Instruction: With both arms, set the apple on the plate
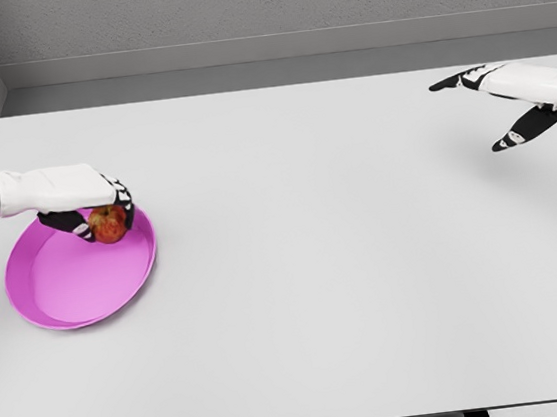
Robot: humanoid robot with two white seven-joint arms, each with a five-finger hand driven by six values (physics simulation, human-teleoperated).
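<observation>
Head view: apple (109, 225) is gripped by the left hand (92, 205), fingers curled around it from above, held over the far rim of the pink plate (76, 282). Contact between apple and plate cannot be told; it is judged low enough for release inside the rim. Plate is seen on the white tabletop (315, 265) at the left. Right hand (513, 101) is held spread and empty, well apart at the far right, likely parked clear of the placement.
</observation>
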